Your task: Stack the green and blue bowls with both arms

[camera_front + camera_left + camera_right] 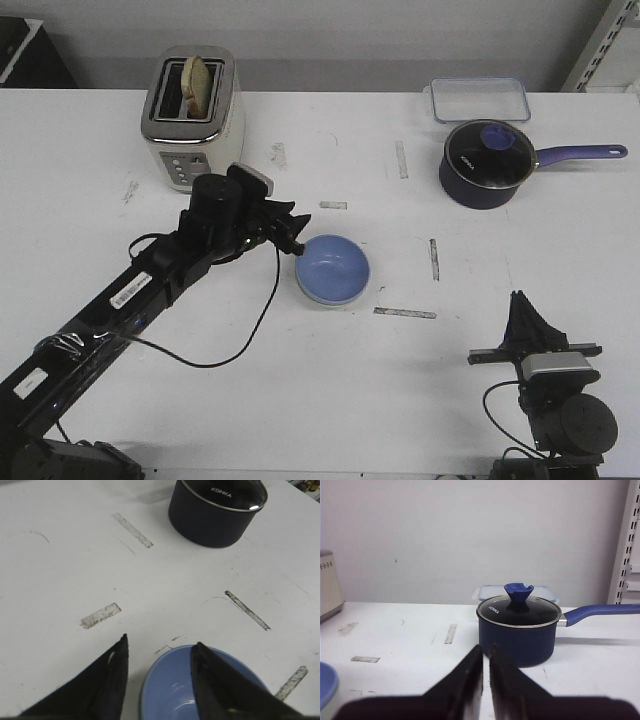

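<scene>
The light blue bowl (333,268) sits on the white table near the middle. A thin pale green edge (141,699) shows just under its rim, so it seems to sit in the green bowl, which is otherwise hidden. My left gripper (296,240) is open high above the table. In the left wrist view (160,641) one finger hangs over the inside of the blue bowl (170,690) and the other is outside it. My right gripper (520,302) is shut and empty near the front right edge, pointing at the saucepan in its wrist view (486,647).
A dark navy saucepan (487,165) with a glass lid and a long handle stands at the back right, with a clear lidded box (479,99) behind it. A toaster (192,118) with bread stands at the back left. Tape marks dot the table.
</scene>
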You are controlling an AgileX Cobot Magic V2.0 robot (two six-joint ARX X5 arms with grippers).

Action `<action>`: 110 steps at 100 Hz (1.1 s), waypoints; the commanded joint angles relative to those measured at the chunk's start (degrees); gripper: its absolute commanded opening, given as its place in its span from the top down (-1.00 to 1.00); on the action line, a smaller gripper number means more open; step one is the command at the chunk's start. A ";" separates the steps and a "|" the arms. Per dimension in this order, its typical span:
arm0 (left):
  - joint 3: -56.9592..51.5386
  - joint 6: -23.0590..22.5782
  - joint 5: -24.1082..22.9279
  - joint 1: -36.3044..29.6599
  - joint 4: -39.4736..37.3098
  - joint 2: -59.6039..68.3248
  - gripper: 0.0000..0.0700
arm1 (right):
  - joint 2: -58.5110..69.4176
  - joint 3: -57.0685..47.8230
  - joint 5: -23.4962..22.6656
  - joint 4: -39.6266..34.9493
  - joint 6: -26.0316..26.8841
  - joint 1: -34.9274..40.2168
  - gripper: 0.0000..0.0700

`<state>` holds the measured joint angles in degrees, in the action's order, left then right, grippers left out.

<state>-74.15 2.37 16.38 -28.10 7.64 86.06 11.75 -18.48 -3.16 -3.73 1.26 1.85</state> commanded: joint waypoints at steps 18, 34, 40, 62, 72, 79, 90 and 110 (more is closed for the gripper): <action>17.68 -7.67 -5.31 2.47 -15.56 -12.15 0.75 | -0.17 -0.20 0.13 0.70 -0.46 0.04 0.96; 26.34 -7.17 -11.28 5.75 -16.55 -21.77 1.00 | -0.17 -0.20 0.15 0.72 -0.46 0.04 0.96; 29.03 -6.45 -12.48 7.80 -16.68 -25.29 1.00 | -0.17 -0.20 0.13 0.72 -0.46 0.04 0.96; 38.16 -1.18 -12.66 16.31 -16.74 -37.68 1.00 | -0.17 -0.20 0.13 0.72 -0.46 0.04 0.96; 42.03 -1.27 -12.66 19.58 -16.76 -43.47 1.00 | -0.17 -0.20 0.15 0.72 -0.46 0.04 0.96; 44.46 -1.27 -12.63 21.07 -16.81 -47.50 1.00 | -0.17 -0.20 0.15 0.72 -0.46 0.04 0.96; 47.89 -1.27 -12.63 22.58 -16.76 -53.70 1.00 | -0.17 -0.20 0.13 0.72 -0.46 0.04 0.96; 49.59 -1.27 -12.41 22.95 -14.38 -63.39 1.00 | -0.17 -0.20 0.15 0.72 -0.46 0.04 0.96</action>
<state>-24.14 0.82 3.79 -5.10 -5.96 24.53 11.75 -18.48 -3.18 -3.73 1.26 1.85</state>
